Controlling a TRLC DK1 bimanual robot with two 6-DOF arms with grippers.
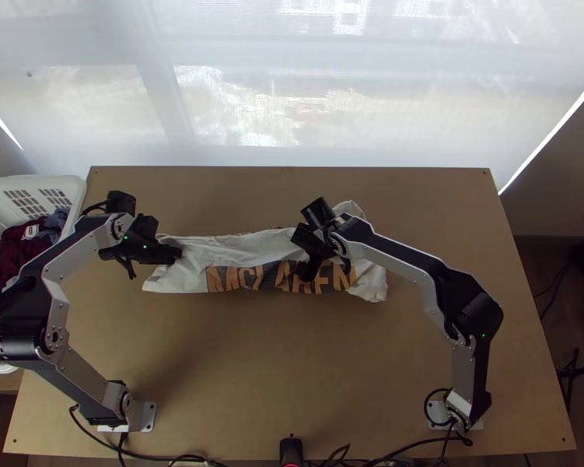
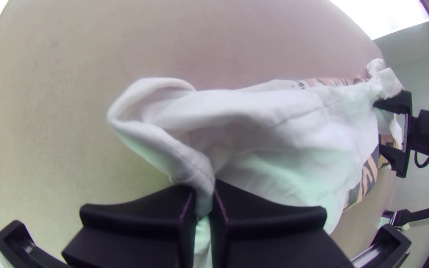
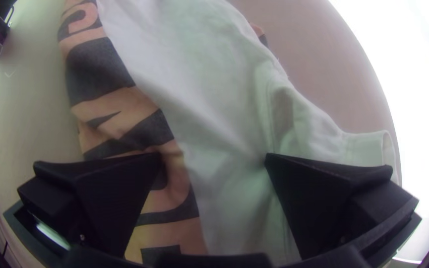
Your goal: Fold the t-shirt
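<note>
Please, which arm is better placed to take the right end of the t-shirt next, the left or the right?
Right, probably. The right gripper is open over the t-shirt, near that end, while the left gripper is shut on it at the opposite end.

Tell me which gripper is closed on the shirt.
The left gripper: its fingers pinch a bunched end of the shirt, while the right gripper is open, fingers apart.
</note>
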